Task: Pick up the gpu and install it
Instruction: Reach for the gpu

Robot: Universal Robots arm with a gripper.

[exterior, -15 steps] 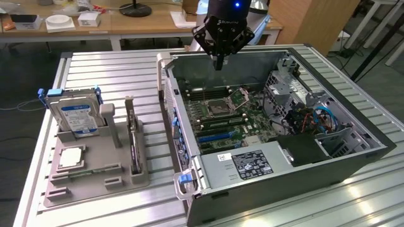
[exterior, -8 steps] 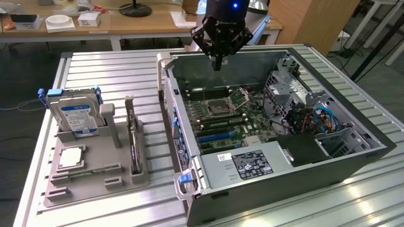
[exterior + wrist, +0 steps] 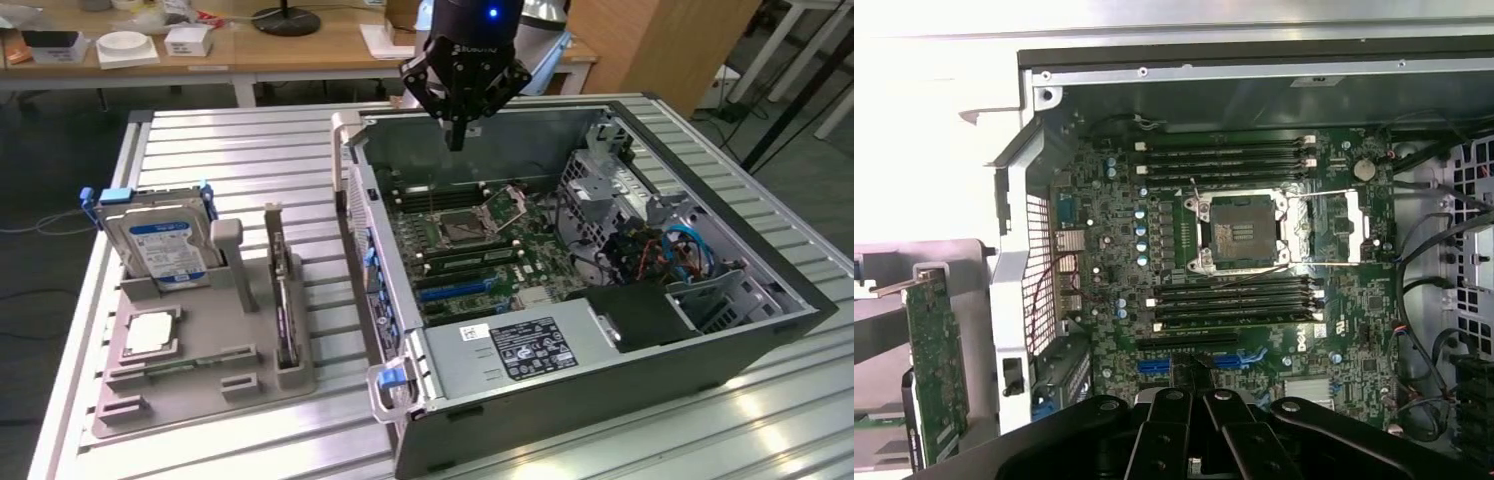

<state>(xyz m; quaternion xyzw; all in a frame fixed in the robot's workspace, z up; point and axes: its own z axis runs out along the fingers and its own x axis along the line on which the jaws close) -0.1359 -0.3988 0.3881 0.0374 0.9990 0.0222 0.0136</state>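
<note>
Gpu [image 3: 283, 300] stands on edge in the grey holder [image 3: 160, 400] near the table's [image 3: 240, 150] front edge, just beside the open case [image 3: 641, 340]. Gripper [image 3: 457, 138] hangs over the case's interior, fingers together, holding nothing. Risk: a descent from here would drive the joined tips into the motherboard [image 3: 467, 240], not the card.

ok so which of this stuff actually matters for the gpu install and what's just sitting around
For the job:
gpu, standing on edge in the grey holder
gripper, shut and empty, above the open computer case
motherboard inside the case

Just lying about:
hard drive, upright in the holder
square silver chip, flat on the holder
</note>
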